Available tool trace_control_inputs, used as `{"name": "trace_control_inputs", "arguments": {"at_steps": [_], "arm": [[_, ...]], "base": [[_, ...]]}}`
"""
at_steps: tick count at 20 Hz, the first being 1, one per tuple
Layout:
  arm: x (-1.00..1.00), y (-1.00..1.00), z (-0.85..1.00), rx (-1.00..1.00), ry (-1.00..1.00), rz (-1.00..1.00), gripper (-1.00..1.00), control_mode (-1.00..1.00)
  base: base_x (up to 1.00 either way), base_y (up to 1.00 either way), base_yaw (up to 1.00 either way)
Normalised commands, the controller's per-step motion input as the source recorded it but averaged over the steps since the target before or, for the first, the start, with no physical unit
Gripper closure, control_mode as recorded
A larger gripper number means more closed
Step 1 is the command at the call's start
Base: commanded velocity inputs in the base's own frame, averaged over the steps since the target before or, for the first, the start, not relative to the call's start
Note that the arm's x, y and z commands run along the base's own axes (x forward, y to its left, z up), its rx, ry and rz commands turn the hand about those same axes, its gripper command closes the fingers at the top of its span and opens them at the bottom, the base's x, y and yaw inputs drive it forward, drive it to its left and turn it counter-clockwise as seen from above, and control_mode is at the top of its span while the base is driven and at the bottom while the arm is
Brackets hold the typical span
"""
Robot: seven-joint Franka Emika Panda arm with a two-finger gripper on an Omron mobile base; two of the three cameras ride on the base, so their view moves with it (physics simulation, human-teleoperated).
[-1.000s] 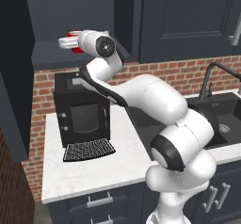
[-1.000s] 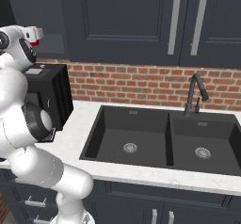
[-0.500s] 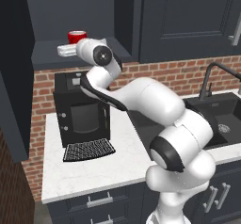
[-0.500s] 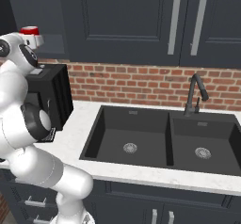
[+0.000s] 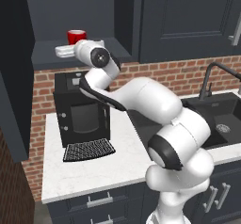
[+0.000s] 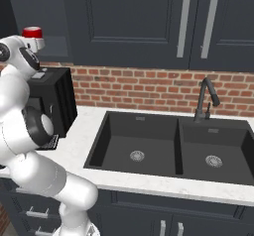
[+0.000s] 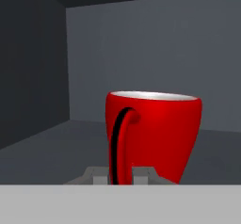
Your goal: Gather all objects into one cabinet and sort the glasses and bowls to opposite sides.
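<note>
On the cabinet shelf [image 5: 47, 58], end effector [image 7: 118, 175] clamped tight on upright red mug's [image 7: 155, 133] handle.

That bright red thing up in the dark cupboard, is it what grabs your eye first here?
Yes: the glossy red mug stands upright on the open cabinet's shelf, vivid against dark walls. The gripper is shut on its handle. Below, a black coffee machine sits on the pale counter.

The gripper [image 7: 118, 176] now has its jaws closed on the handle of the red mug [image 7: 153, 133], no longer spread wide.
</note>
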Motion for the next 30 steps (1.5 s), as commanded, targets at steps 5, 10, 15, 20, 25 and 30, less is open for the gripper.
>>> {"name": "trace_control_inputs", "arguments": {"at_steps": [5,10,15,20,25,30], "arm": [[0.02,0.01,0.0,0.04,0.0,0.0,1.0,-1.0],[-0.01,0.0,0.01,0.03,0.0,0.02,1.0,-1.0],[-0.28,-0.05,0.27,0.01,0.0,0.08,1.0,-1.0],[-0.58,-0.12,0.43,0.0,0.0,0.11,1.0,-1.0],[-0.67,-0.26,0.63,-0.01,0.0,0.04,1.0,-1.0],[-0.77,-0.65,0.95,-0.08,0.01,0.0,1.0,-1.0]], "base": [[0.0,0.0,0.0],[0.0,0.0,0.0],[0.0,0.0,0.0],[0.0,0.0,0.0],[0.0,0.0,0.0],[0.0,0.0,0.0]]}}
